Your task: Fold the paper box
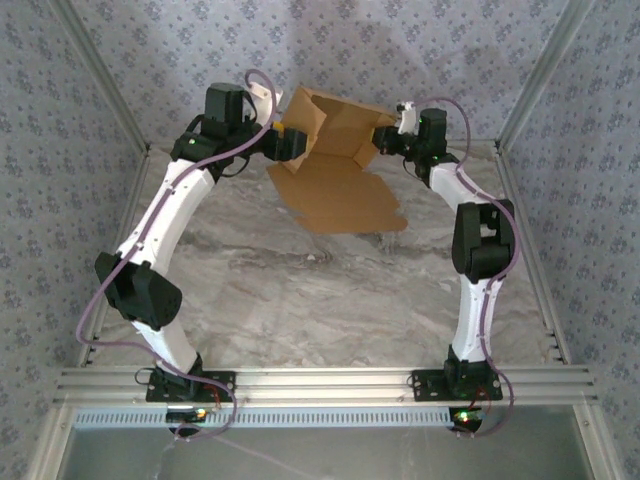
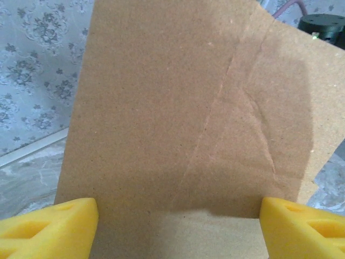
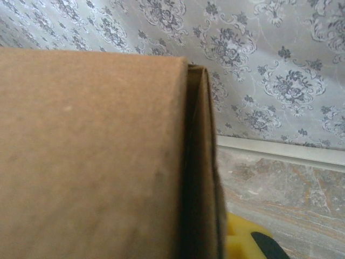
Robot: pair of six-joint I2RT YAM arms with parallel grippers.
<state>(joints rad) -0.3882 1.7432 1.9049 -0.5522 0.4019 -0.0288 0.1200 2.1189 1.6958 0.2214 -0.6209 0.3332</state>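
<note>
Currently the paper box (image 1: 340, 165), plain tan matte cardboard with creased rectangular panels, is sitting at the far middle of the marble-patterned tabletop (image 1: 300, 290), its near flap lying flat and its far walls standing up. The left claw (image 1: 292, 140) is standing spread, its yellow wedge-shaped fingers (image 2: 54, 224) flanking the box's left panel. The right claw (image 1: 385, 138) is pressing together on the doubled right wall.
</note>
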